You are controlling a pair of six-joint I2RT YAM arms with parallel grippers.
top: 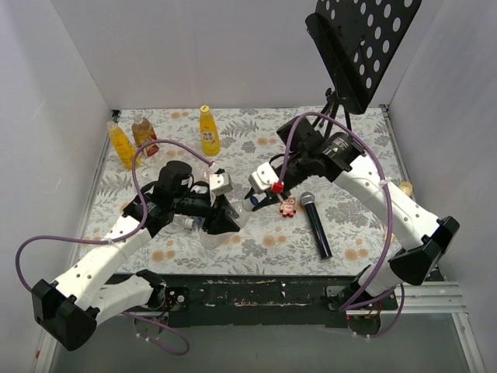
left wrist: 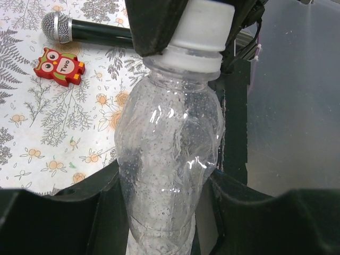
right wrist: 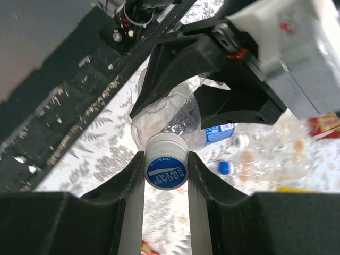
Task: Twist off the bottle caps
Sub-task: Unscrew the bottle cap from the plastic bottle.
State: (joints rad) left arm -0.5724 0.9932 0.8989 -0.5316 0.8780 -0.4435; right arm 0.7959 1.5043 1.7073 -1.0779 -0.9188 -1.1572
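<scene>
At the far left of the table [top: 256, 249] two bottles, one yellow [top: 120, 146] and one brown [top: 144, 134], stand well apart from the work, their caps on. Nearer the middle, the left gripper [top: 220, 217] is clamped around the body of a clear bottle [left wrist: 170, 143], held above the table with its neck pointing toward the other arm. The white cap [right wrist: 166, 169] sits between the right gripper's [right wrist: 166, 178] fingers, which press on both its sides. The thin, crumpled wall looks likely to buckle or rotate inside the left jaws once torque comes on, so the cap would turn the bottle, not unscrew; the smooth cap could also slip. From above, the bottle is almost hidden between the grippers, though its base is in view, and whether the threads have loosened cannot be told. To the right lie an owl block [top: 289, 207] and a microphone [top: 317, 225].
</scene>
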